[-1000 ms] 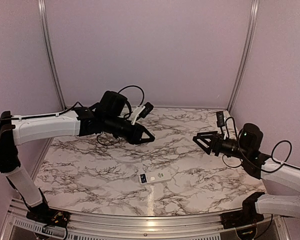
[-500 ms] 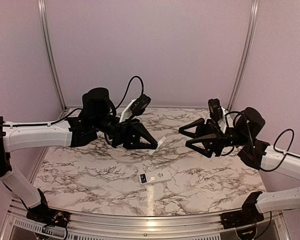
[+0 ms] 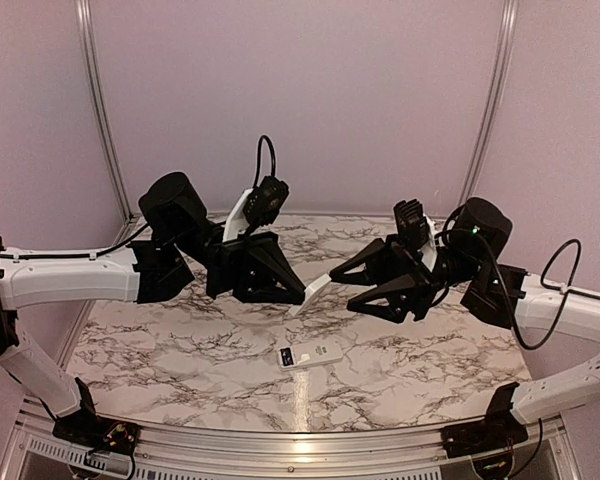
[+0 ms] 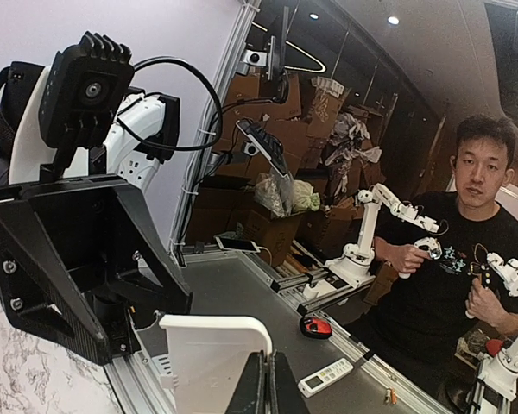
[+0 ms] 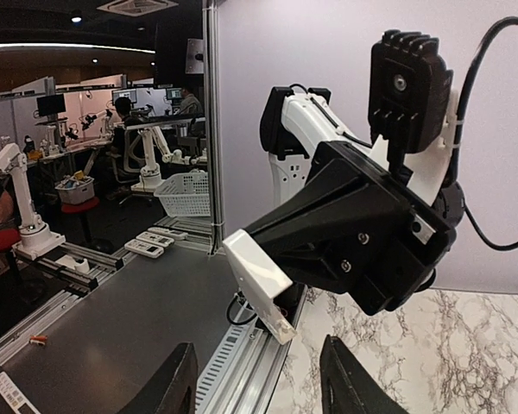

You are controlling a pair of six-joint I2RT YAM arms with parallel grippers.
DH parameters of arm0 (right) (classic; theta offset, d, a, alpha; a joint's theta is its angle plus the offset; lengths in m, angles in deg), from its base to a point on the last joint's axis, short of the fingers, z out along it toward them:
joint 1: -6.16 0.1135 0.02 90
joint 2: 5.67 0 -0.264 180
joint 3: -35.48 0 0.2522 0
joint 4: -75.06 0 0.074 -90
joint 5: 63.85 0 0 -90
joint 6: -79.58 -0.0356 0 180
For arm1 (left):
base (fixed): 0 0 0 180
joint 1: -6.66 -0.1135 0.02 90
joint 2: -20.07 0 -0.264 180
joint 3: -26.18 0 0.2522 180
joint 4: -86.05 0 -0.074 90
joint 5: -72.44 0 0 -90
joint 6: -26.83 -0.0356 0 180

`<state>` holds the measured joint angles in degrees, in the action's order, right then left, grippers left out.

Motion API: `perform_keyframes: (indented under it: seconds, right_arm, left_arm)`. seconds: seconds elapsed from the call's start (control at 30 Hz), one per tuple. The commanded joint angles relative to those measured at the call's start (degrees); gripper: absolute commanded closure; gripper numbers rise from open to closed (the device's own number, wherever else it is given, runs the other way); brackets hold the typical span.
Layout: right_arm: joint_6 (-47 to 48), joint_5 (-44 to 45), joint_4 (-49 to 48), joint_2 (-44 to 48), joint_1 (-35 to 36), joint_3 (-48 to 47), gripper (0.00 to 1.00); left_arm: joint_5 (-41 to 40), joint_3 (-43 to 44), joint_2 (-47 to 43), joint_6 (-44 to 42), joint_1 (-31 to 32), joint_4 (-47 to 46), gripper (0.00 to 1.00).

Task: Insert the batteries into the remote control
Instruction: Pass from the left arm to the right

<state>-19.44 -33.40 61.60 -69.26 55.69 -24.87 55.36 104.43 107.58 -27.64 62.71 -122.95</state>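
The left pincer [image 3: 302,296] pinches a small white cover plate [image 3: 316,290] aloft, seemingly offering it to the spread right pincer [image 3: 340,291], while the remote control [image 3: 313,354] lies on the counter [image 3: 180,340] below.

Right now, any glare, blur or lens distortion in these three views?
Top external: sharp and evenly lit, with one glare streak on the table near the remote control. Left wrist: wide-angle with little bend, and the white plate is sharp. Right wrist: dim background, foreground clear.
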Motion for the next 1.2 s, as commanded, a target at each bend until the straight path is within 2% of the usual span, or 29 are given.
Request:
perform_keyframes:
  seconds: [0.0,0.23,0.5,0.7,1.07,1.17]
  right_arm:
    - [3.8,-0.6,2.9,-2.7,2.3,-3.0,0.53]
    - [3.1,-1.9,0.4,-3.9,3.4,-4.2,0.56]
    - [3.5,-3.1,0.4,-5.9,5.8,-6.6,0.65]
    - [4.4,-3.4,1.2,-6.5,6.7,-7.5,0.75]
    - [3.1,-4.3,0.1,-6.3,6.8,-7.5,0.96]
    - [3.0,-4.4,0.4,-6.2,6.8,-7.7,1.00]
  left_arm:
    - [1.4,-0.4,0.8,3.5,0.9,-6.6,1.00]
    - [1.6,-0.6,1.9,5.2,1.6,-8.7,1.00]
    - [1.8,-0.7,3.7,8.2,1.8,-12.7,1.00]
    - [2.0,-1.1,4.7,13.7,1.8,-19.5,1.00]
    - [1.1,-1.6,5.8,18.4,1.7,-25.7,0.99]
    - [0.3,-1.7,6.0,18.6,1.0,-25.4,0.66]
